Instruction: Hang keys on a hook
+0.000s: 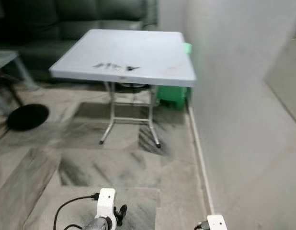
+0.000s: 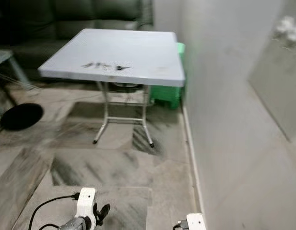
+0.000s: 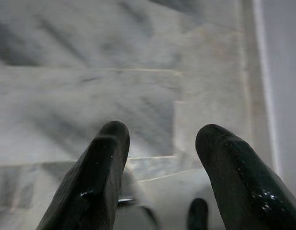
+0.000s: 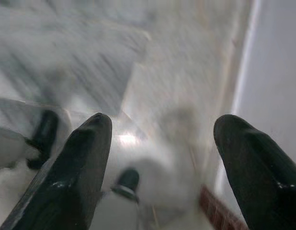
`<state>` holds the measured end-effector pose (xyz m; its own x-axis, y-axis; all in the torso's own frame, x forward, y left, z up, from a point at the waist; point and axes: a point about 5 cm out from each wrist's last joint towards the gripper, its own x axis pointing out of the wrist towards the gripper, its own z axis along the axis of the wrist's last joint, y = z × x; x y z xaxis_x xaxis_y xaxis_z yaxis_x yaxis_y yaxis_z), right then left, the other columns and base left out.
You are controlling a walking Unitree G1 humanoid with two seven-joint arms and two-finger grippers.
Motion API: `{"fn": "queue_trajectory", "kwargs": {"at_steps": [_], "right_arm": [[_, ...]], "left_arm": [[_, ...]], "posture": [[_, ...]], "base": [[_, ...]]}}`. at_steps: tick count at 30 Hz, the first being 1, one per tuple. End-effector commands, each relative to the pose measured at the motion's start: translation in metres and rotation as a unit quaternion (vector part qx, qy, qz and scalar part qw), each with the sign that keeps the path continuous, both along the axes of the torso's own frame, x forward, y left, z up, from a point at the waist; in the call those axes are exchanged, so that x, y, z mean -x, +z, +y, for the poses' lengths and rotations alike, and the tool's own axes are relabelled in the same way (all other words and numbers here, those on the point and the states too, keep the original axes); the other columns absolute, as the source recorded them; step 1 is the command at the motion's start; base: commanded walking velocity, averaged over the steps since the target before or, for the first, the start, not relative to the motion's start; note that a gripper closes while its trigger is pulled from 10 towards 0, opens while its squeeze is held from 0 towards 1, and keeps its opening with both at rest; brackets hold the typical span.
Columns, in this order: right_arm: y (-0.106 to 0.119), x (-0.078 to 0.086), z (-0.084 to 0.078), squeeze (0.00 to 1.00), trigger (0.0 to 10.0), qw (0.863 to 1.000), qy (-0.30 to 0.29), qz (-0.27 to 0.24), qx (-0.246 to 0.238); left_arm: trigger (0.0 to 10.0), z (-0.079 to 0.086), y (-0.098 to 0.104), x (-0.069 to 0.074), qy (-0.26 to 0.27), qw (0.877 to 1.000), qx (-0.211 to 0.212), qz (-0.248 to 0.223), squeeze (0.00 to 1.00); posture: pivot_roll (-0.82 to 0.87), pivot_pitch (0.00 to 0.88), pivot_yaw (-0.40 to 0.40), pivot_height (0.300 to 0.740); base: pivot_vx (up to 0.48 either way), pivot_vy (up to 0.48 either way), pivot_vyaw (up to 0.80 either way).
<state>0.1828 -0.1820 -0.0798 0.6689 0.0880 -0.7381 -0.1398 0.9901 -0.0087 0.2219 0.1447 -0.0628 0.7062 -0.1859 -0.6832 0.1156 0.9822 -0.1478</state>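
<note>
A bunch of dark keys (image 1: 114, 67) lies near the front edge of a light grey folding table (image 1: 153, 52) ahead of me; the picture is blurred. My left arm (image 1: 106, 211) and right arm (image 1: 216, 223) hang low at the bottom of the eye views, far from the table. In the left wrist view my left gripper (image 3: 160, 143) is open over the marble floor, nothing between its fingers (image 3: 97, 177). In the right wrist view my right gripper (image 4: 162, 139) is open too, its fingers (image 4: 76, 167) wide apart above the floor beside the wall.
A white wall (image 1: 244, 120) runs along the right, close to the table's side. A green stool (image 1: 171, 95) stands under the table's right end. A dark sofa (image 1: 66, 24) sits behind the table, and a black round base (image 1: 27, 116) lies on the floor at left.
</note>
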Motion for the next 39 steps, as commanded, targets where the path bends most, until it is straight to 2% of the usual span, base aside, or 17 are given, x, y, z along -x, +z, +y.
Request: {"fn": "queue_trajectory", "kwargs": {"at_steps": [1, 13, 15, 27, 39], "right_arm": [[-0.0030, 0.0077, -0.0052, 0.00, 10.0, 1.000, -0.001, 0.009, 0.009], [-0.0036, 0.0083, -0.0028, 0.00, 10.0, 1.000, 0.004, 0.012, 0.008], [-0.0034, 0.0080, -0.0027, 0.00, 10.0, 1.000, -0.023, 0.009, -0.017], [-0.0034, 0.0078, -0.0043, 0.00, 10.0, 0.999, -0.034, 0.011, -0.015], [-0.0042, 0.0093, -0.0043, 0.00, 10.0, 0.999, -0.037, 0.013, -0.016]], "left_arm": [[10.0, -0.0030, -0.0009, 0.0013, 0.003, 1.000, 0.004, 0.003, 0.00], [10.0, -0.0024, -0.0008, 0.0014, 0.000, 1.000, 0.006, 0.002, 0.00], [10.0, -0.0019, -0.0008, 0.0013, 0.001, 1.000, 0.005, 0.002, 0.00], [10.0, -0.0023, -0.0006, 0.0010, 0.007, 1.000, 0.013, 0.002, 0.00], [10.0, -0.0026, -0.0005, 0.0008, 0.014, 1.000, 0.020, 0.004, 0.00]], "posture": [[0.03, 0.051, -0.024, 0.740], [0.04, 0.043, -0.020, 0.740], [0.03, 0.044, -0.019, 0.740], [0.03, 0.048, -0.017, 0.740], [0.04, 0.059, -0.018, 0.740]], "base": [[0.000, 0.000, 0.80], [0.000, 0.000, 0.80], [0.000, 0.000, 0.80], [0.000, 0.000, 0.00], [0.000, 0.442, 0.00]]}}
